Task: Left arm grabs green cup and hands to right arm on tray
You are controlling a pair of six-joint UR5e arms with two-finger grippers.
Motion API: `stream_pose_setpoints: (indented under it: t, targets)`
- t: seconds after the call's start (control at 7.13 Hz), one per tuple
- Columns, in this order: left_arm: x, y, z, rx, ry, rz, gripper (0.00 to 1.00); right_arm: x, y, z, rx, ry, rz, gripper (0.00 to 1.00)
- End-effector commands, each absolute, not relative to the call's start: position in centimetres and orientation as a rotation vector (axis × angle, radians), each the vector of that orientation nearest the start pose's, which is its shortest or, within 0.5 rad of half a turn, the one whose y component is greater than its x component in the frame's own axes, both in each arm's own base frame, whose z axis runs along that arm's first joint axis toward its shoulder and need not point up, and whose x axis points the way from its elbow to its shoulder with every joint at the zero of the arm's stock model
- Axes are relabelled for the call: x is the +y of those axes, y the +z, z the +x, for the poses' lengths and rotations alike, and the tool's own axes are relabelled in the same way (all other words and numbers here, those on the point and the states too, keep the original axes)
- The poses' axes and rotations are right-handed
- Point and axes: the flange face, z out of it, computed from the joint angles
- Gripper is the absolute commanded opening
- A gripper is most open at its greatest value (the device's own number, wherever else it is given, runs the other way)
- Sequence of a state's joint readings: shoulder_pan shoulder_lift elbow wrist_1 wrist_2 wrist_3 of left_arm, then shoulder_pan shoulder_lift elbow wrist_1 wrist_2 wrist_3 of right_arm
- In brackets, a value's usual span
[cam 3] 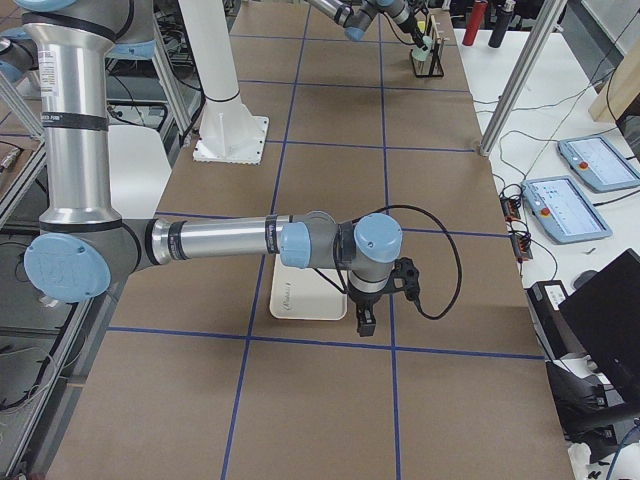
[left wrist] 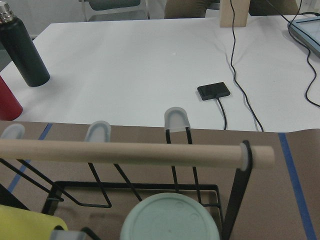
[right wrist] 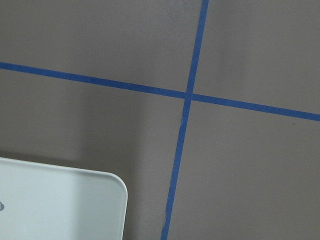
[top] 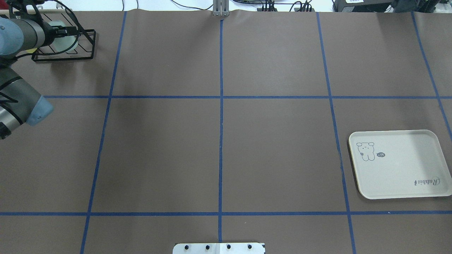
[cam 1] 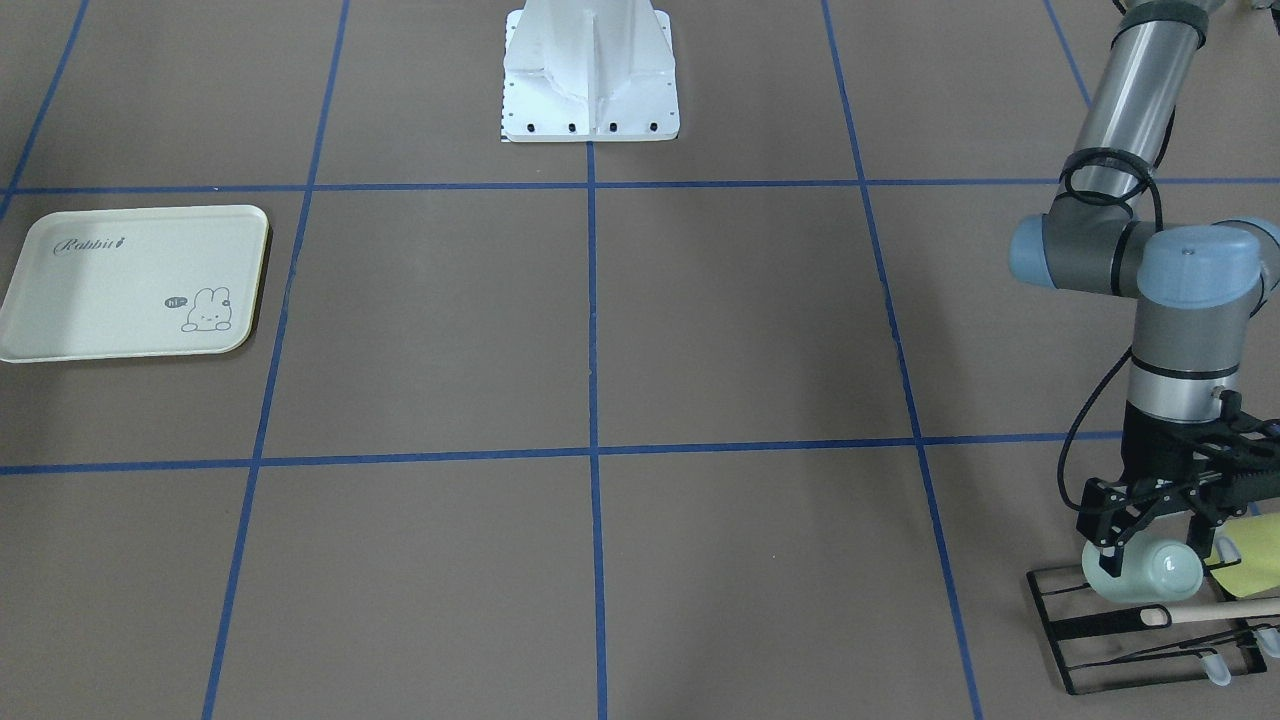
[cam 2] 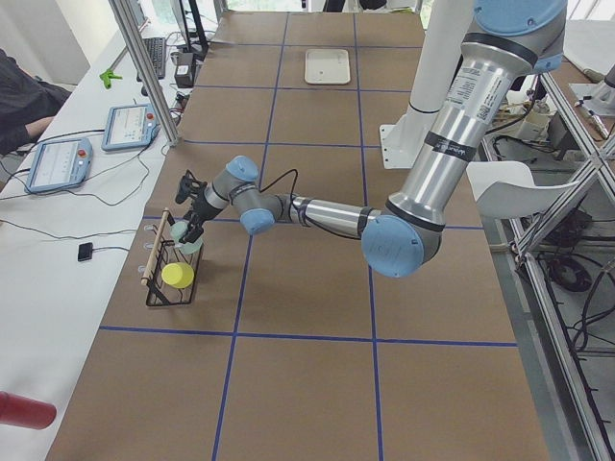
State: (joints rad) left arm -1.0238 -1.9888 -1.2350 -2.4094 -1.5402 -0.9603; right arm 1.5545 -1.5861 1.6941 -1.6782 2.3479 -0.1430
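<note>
- You'll find the green cup (cam 1: 1150, 575) upside down in the black wire rack (cam 1: 1090, 628), at the far corner of the surface on the robot's left. Its flat base faces the left wrist camera.
- The left tool (cam 1: 1153, 547) is down over the cup, fingers spread wide with one on either side of it. You cannot tell from any view whether the pads press the cup or merely flank it.
- The left arm (cam 1: 1135, 110) reaches out low along the left edge of the surface to get there.
- Just beside the green cup in the same rack lies a yellow cup (cam 1: 1255, 565), also upside down.
- A wooden rod (left wrist: 125, 152) runs across the top of the rack, just past the green cup in the left wrist view.
- The tray (top: 406, 169) lies flat on the right part of the surface, well apart from the rack and nearer the robot's edge than the far one. You can see nothing on it.
- The right tool (cam 3: 365, 318) points down just beside a corner of the tray. It shows only in the right-end side view, so you cannot tell how far open it is.
- The right arm (cam 3: 215, 240) stretches low across the surface toward that corner.
- Blue tape lines divide the brown surface into a grid.
</note>
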Motion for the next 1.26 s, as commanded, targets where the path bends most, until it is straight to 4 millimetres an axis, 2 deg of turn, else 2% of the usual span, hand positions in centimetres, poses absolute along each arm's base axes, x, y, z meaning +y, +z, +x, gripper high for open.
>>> stream_pose_setpoints:
  t: [0.0, 0.42, 0.7, 1.12]
  targets:
    - [-67.48, 50.23, 25.18, 0.608, -0.397, 0.690, 0.99, -48.40, 61.73, 5.53, -0.777, -0.150, 0.046, 0.99]
    - [-67.58, 50.39, 25.13, 0.606, -0.398, 0.686, 0.86, -48.40, 61.80, 5.45, -0.777, -0.151, 0.044, 0.99]
    - [-67.58, 50.37, 25.12, 0.606, -0.399, 0.688, 0.74, -48.39, 61.80, 5.53, -0.777, -0.150, 0.045, 0.99]
    - [-67.67, 49.73, 25.06, 0.614, -0.398, 0.697, 0.40, -48.39, 61.81, 5.54, -0.776, -0.150, 0.044, 0.99]
